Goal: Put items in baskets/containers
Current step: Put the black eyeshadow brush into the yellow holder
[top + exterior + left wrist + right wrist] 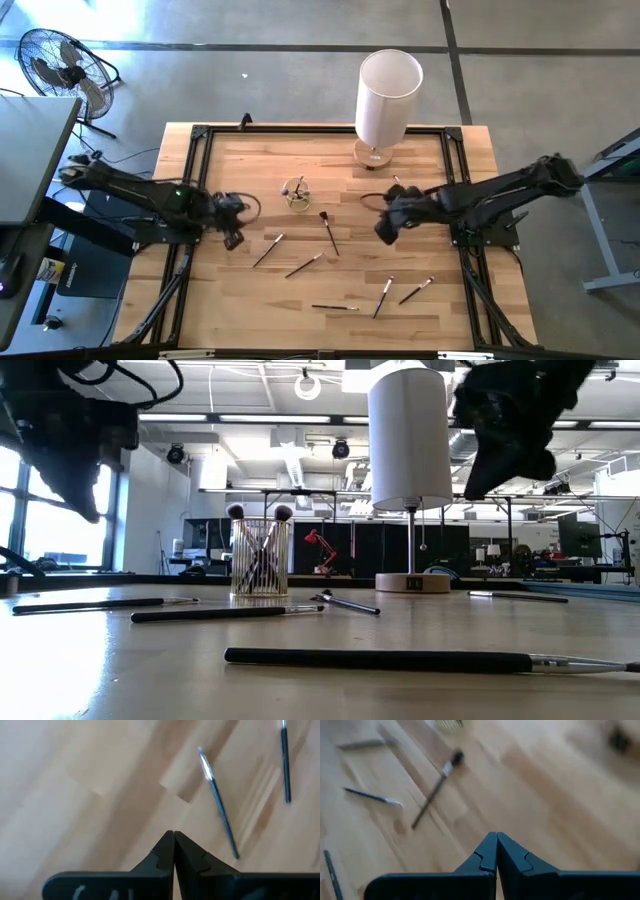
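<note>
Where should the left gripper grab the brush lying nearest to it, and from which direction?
Take that brush mid-handle, coming straight down with the fingers across the stick. It lies flat and alone on the table, thin, so only its sides are pinchable. The left gripper is shut; open it first.

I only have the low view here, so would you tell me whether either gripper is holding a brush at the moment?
Observer: No. The left wrist view shows the left gripper shut and empty above bare wood.
Operator: Thank you. And the right one?
Observer: The right gripper is also shut on nothing, over the table.
Operator: How many brushes lie loose on the table?
Observer: From above I count about seven, such as the brush with the dark head near the middle, right of the metal cup. One more may lie by the lamp base, but I cannot be sure.
</note>
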Available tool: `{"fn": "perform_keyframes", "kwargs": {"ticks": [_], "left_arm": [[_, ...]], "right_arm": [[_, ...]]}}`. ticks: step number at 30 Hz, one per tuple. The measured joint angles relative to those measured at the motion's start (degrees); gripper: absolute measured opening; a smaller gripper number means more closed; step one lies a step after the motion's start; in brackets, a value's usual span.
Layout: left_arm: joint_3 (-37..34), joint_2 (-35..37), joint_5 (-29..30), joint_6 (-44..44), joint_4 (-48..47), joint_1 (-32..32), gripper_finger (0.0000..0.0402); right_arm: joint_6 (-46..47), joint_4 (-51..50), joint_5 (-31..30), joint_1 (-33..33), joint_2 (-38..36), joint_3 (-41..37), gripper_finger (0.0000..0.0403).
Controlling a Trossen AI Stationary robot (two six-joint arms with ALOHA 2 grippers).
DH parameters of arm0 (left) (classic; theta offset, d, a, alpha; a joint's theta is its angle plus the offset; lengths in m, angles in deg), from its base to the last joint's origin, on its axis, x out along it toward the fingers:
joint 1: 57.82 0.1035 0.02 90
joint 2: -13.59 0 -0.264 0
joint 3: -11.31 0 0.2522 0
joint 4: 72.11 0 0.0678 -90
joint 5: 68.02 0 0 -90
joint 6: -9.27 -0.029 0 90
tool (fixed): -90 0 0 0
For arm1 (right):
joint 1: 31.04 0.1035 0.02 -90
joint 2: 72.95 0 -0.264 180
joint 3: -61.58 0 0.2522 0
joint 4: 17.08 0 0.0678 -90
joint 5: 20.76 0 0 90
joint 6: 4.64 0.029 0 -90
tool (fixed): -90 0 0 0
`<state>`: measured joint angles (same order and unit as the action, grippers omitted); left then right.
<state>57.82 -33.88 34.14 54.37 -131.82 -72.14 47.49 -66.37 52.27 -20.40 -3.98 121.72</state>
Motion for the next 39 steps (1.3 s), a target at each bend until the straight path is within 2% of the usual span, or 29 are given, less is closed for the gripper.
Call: {"fn": "perform_keyframes", "kwargs": {"ticks": [3, 7, 12, 16, 21, 29, 34, 39], "left_arm": [[0.03, 3.89, 1.62, -5.65, -0.31, 4.76, 0.0000], [0.11, 6.78, -0.43, -14.86, -0.57, 12.48, 0.0000], [0.02, 7.18, -9.52, -25.92, 0.84, 21.64, 0.0000], [0.01, 7.13, -14.26, -28.66, 1.68, 26.07, 0.0000], [0.01, 7.13, -16.47, -30.00, 2.33, 28.59, 0.0000], [0.01, 7.11, -17.44, -30.41, 2.43, 28.58, 0.0000], [0.01, 7.11, -17.63, -30.47, 2.49, 28.58, 0.0000], [0.01, 7.11, -17.61, -30.47, 2.47, 28.56, 0.0000]], "right_arm": [[10.63, -10.63, 2.91, 2.89, 7.43, 8.02, 0.0000], [28.41, -19.48, 5.86, 7.62, 15.16, 16.09, 0.0000], [50.11, -18.78, 8.56, 12.84, 20.78, 19.43, 0.0005], [60.15, -17.38, 14.02, 15.81, 23.71, 19.57, 0.0022], [66.43, -16.89, 20.69, 17.86, 27.28, 19.57, 0.0056], [68.09, -18.08, 21.87, 17.69, 31.64, 19.25, 0.0110], [70.08, -12.12, 24.52, 17.10, 32.32, 15.19, 0.0115], [71.58, -3.71, 24.49, 17.13, 32.34, 10.65, 0.0113]]}}
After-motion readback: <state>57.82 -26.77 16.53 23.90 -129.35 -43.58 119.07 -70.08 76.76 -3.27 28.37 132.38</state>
